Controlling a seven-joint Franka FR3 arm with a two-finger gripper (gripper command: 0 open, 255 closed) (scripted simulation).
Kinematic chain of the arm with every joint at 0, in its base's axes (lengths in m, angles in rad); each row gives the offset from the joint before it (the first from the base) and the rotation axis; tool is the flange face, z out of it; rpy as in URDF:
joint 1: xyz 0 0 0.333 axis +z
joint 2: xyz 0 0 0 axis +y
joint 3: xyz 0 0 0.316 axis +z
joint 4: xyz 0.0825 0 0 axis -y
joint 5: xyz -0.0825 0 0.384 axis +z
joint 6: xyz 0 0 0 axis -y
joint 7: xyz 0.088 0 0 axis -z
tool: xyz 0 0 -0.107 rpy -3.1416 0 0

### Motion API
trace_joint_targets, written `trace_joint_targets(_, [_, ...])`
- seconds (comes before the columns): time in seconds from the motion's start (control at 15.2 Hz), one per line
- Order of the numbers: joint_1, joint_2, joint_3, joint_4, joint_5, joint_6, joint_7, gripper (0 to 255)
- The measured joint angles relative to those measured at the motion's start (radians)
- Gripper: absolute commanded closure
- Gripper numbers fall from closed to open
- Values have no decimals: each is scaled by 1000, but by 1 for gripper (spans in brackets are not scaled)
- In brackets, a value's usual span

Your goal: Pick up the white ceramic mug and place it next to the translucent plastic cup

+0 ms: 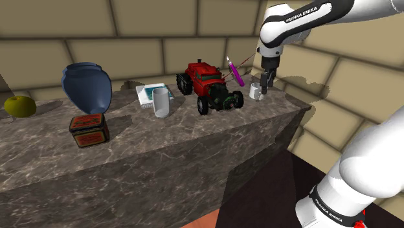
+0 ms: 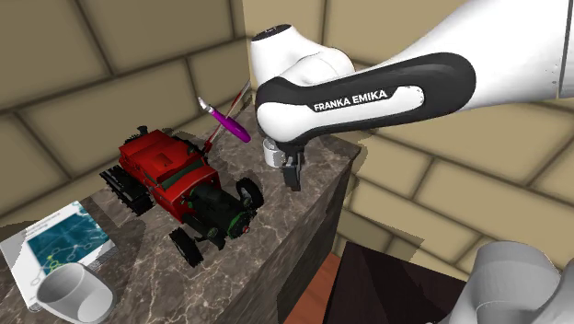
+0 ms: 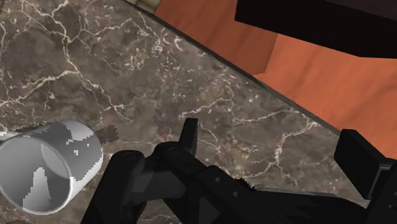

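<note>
The small white mug (image 1: 254,91) stands near the far corner of the marble counter (image 1: 168,139), beside the red toy tractor (image 1: 210,87). My gripper (image 1: 266,83) hangs just beside the mug, on the side away from the tractor, low over the counter. In the wrist view the fingers (image 3: 189,137) stand apart with only bare marble between them, and the mug (image 3: 48,167) sits outside the gripper (image 3: 273,149). The translucent cup (image 1: 161,102) stands on the tractor's other side, toward the shoulder view's left. The second exterior view shows the mug (image 2: 272,152) behind the gripper (image 2: 292,173) and the cup (image 2: 74,293).
A purple pen (image 1: 234,72) leans behind the tractor. A flat white book (image 1: 150,91), a blue vase (image 1: 87,87), a red tin (image 1: 89,129) and a green apple (image 1: 19,105) line the counter. The counter edge drops to an orange floor (image 3: 305,70) close by the gripper.
</note>
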Motion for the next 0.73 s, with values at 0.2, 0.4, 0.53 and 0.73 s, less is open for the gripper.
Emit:
trace_joint_targets(0.2, [-14, 114, -36, 83, 18, 44, -62, 0])
trace_joint_targets(0.4, [-28, 219, -59, 156, 46, 85, -115, 0])
trace_joint_targets(0.53, [-42, 308, -71, 231, 75, 103, -155, 0])
trace_joint_targets(0.73, [-66, 411, -80, 320, 112, 125, -205, 0])
